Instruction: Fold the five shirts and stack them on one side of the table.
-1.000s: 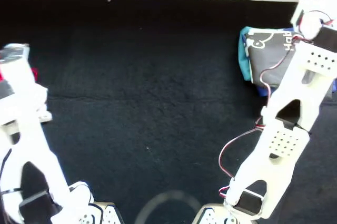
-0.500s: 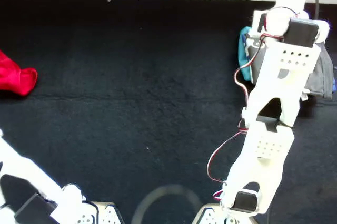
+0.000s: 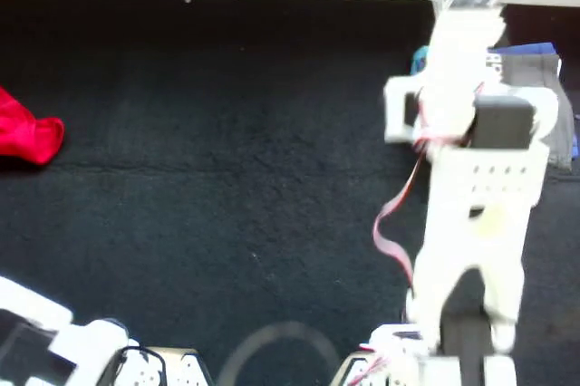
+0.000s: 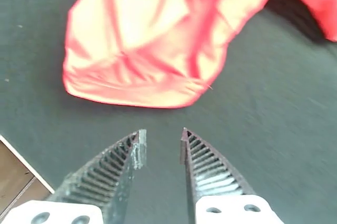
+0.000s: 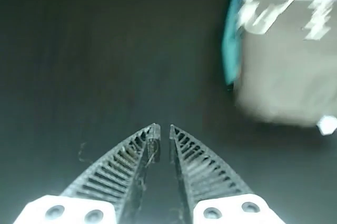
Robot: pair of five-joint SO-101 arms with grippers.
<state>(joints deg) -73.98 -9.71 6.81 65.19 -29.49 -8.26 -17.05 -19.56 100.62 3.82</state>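
- Red shirt (image 3: pixel 27 137) is lying crumpled at the far-left edge of the black mat (image 3: pixel 227 132), not folded.
- In the L wrist view the red shirt (image 4: pixel 152 40) is sitting bunched on the mat (image 4: pixel 274 103), just ahead of the L gripper (image 4: pixel 160 142) tips and not touching them.
- L gripper jaws are standing apart w/ a clear gap and nothing between them, hovering over bare mat.
- L arm (image 3: pixel 54 350) is sitting low at the near-left corner in the high view, well apart from the red shirt.
- R arm (image 3: pixel 480 178) is stretching up the right side of the high view, covering part of the shirt stack (image 3: pixel 544 69).
- Shirt stack is lying at the far-right side of the mat: grey shirt on top, teal and blue edges showing under it.
- In the R wrist view the stack (image 5: pixel 284 50) is lying ahead and off to one side of the R gripper (image 5: pixel 162 137), apart from it.
- R gripper jaws are sitting nearly together w/ only a thin slit at the tips, gripping nothing, over bare mat (image 5: pixel 79 50).
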